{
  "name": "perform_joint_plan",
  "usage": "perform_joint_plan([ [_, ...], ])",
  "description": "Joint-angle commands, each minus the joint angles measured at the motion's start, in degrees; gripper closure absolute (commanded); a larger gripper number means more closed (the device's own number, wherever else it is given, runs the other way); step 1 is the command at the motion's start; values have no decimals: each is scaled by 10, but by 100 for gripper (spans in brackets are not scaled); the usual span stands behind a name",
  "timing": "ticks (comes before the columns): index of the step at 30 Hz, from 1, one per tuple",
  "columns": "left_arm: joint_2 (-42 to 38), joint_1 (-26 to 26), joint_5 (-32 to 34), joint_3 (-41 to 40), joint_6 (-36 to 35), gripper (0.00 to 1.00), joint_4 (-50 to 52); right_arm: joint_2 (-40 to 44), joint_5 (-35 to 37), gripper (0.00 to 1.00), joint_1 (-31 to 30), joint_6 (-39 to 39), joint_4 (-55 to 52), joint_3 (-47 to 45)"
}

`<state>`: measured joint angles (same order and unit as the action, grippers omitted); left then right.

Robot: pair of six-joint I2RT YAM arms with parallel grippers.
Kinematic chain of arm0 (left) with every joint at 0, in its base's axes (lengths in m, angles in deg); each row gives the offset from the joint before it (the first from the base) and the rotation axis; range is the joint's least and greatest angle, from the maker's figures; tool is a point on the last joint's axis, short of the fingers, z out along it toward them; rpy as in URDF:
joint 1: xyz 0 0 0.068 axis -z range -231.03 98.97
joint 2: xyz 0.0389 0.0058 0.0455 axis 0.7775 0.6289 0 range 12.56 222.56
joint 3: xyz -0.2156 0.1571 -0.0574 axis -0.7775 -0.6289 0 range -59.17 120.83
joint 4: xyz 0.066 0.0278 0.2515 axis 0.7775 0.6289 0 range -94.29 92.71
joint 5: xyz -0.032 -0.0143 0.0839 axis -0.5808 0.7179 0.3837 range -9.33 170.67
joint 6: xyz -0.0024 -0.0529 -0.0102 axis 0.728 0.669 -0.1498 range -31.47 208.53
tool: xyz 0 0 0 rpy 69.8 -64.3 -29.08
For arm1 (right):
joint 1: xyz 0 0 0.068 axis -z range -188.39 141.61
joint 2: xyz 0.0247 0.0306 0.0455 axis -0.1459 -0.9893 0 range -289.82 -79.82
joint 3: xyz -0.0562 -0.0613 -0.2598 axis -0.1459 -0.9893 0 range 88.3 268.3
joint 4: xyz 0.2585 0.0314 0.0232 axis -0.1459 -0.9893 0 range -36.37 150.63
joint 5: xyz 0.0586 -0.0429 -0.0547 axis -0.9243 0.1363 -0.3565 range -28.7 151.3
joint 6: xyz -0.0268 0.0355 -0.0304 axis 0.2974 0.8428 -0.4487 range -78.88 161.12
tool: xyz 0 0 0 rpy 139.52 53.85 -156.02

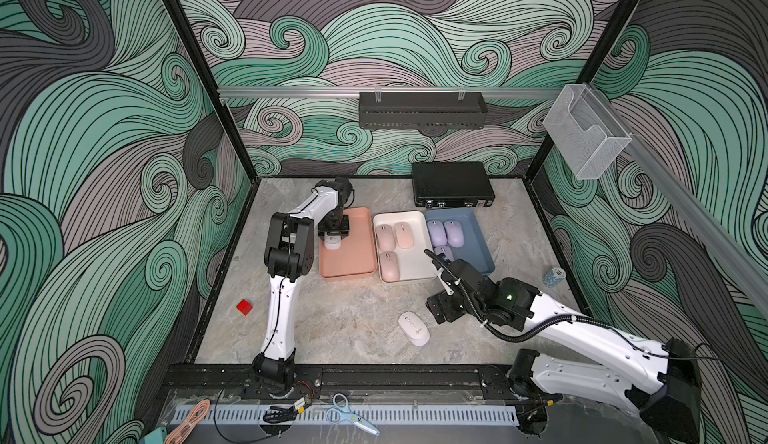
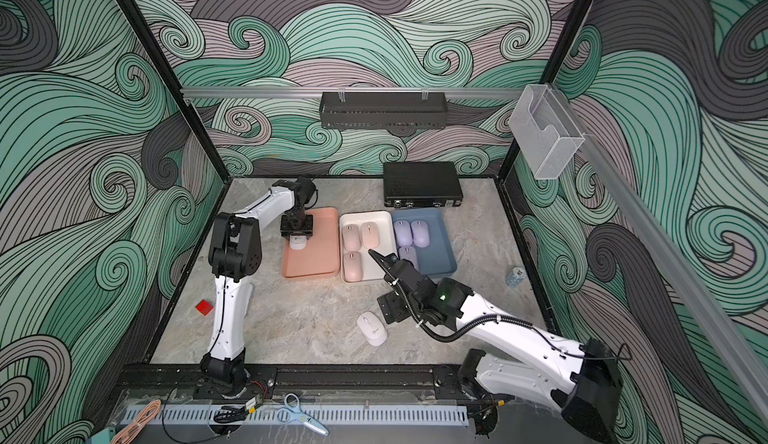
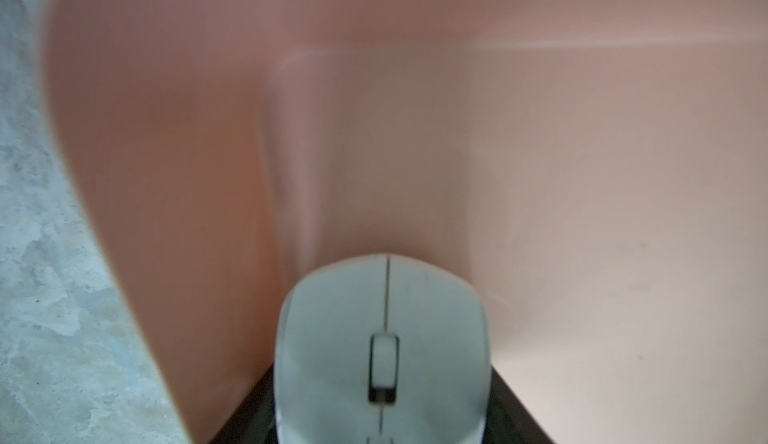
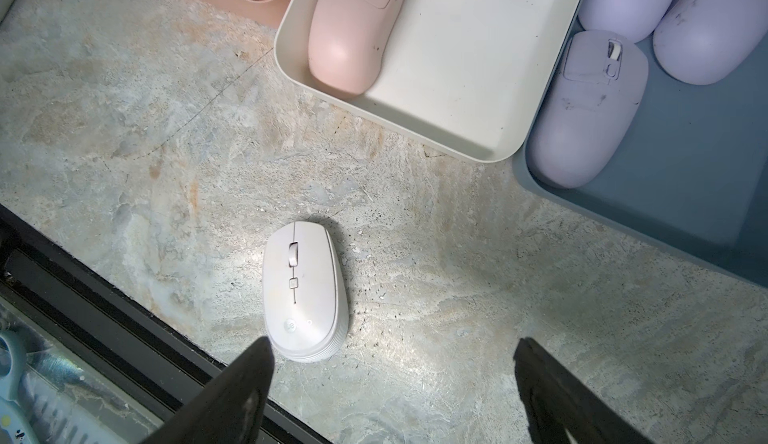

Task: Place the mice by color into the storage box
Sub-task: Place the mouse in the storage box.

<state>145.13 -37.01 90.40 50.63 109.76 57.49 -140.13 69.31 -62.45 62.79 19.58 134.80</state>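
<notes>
A red block (image 1: 244, 307) lies near left, a black case (image 1: 452, 184) far right, scissors (image 1: 351, 415) beyond the table's near edge.

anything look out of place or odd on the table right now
Yes: one white mouse lies loose on the table in front of the trays, unsorted. A small red block sits alone near the table's edge. The left gripper is releasing another white mouse in the orange tray.

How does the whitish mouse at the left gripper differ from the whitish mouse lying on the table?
The gripper-side mouse is within the salmon tray, between the jaws of the left gripper; the table mouse lies loose on the tabletop. The first is half hidden from above; the second is exposed, the open right gripper beside it. Both are whitish with a centre scroll wheel.
</notes>
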Motion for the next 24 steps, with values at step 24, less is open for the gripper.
perform_joint_plan([
  [24,-610,-71,-107,-475,183,24,-89,23,-41,8,-14,5,-20,14],
])
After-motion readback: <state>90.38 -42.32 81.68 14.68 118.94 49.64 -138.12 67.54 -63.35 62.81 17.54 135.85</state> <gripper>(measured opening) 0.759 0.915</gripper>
